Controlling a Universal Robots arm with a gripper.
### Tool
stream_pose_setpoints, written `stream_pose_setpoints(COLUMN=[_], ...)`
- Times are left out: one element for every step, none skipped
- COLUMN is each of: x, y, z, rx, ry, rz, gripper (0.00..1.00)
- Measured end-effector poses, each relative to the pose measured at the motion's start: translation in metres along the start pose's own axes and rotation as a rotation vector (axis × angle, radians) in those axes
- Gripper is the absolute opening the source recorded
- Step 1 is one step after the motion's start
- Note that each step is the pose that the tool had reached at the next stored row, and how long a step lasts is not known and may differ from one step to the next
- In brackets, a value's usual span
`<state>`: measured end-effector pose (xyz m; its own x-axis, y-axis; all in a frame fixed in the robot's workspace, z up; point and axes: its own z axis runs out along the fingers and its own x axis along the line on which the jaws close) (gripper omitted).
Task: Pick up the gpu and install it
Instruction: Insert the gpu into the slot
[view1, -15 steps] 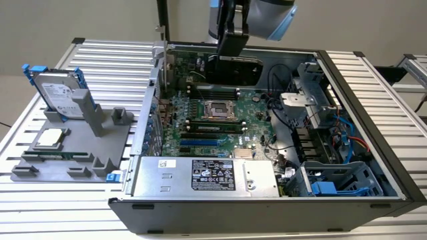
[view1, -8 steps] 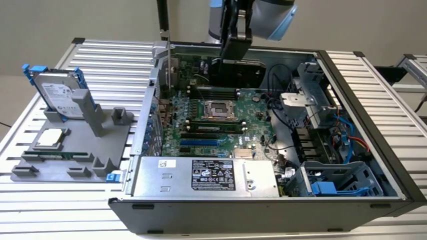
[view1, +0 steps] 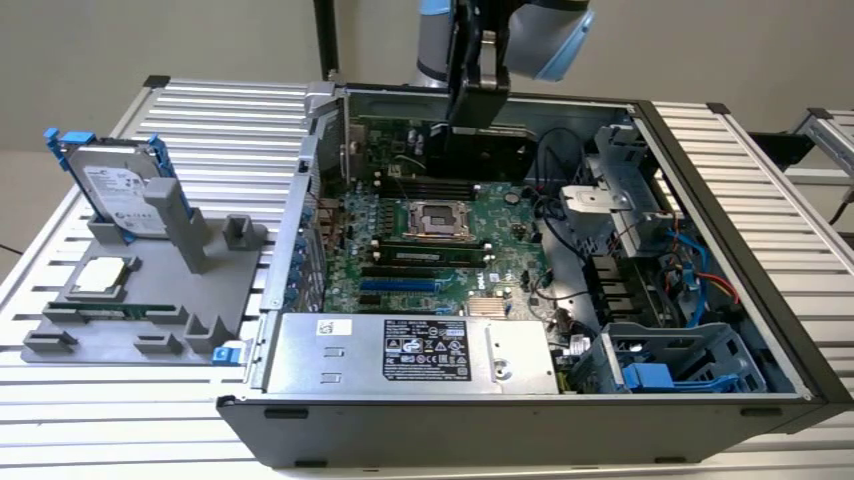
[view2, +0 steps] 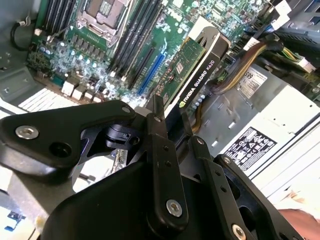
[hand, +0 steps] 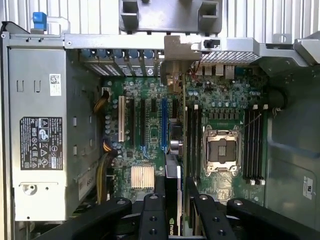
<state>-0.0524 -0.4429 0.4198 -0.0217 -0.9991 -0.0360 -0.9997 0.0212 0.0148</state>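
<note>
My gripper (view1: 478, 108) hangs inside the open computer case (view1: 747, 250) and is shut on the gpu (view1: 483, 152), a black-shrouded card held on edge above the back of the motherboard (view1: 427, 250). In the second wrist view the gpu (view2: 199, 62) reaches out from between the black fingers (view2: 159, 131), green board on one face and black cooler on the other. In the first wrist view the gpu (hand: 172, 190) appears edge-on, its silver bracket (hand: 175, 75) near the case's rear wall. It hovers just beside the blue slot (hand: 163, 125), clear of the board.
A grey fixture (view1: 147, 300) at the exterior view's left holds a hard drive with blue rails (view1: 120, 185), a processor (view1: 104, 278) and a RAM stick (view1: 114, 310). Inside the case are the power supply (view1: 400, 352), the drive cage (view1: 674, 370), cables (view1: 694, 260) and the CPU socket (view1: 434, 218).
</note>
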Motion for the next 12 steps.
stream_pose_setpoints(x=[0.0000,0.0000,-0.0001,-0.0001,-0.0001,-0.0001,-0.0001,-0.0001,-0.0001,-0.0001,-0.0001,-0.0001], y=[-0.0001,-0.0001,-0.0001,-0.0001,-0.0001,-0.0001,-0.0001,-0.0001,-0.0001,-0.0001,-0.0001,-0.0001], z=[0.0010,0.0022,0.0036,0.0051,0.0066,0.0072,0.0072,0.0072,0.0073,0.0073,0.0074,0.0076], rx=[0.0022,0.0040,0.0055,0.0066,0.0077,0.0078,0.0078,0.0078,0.0078,0.0078,0.0078,0.0078], ry=[0.0000,0.0003,0.0003,0.0005,0.0007,0.0007,0.0009,0.0010,0.0010,0.0009,0.0008,0.0008], rz=[0.000,0.000,0.000,0.000,0.000,0.000,0.000,0.000,0.000,0.000,0.000,0.000], gripper=[0.00,0.00,0.00,0.00,0.00,0.00,0.00,0.00,0.00,0.00,0.00,0.00])
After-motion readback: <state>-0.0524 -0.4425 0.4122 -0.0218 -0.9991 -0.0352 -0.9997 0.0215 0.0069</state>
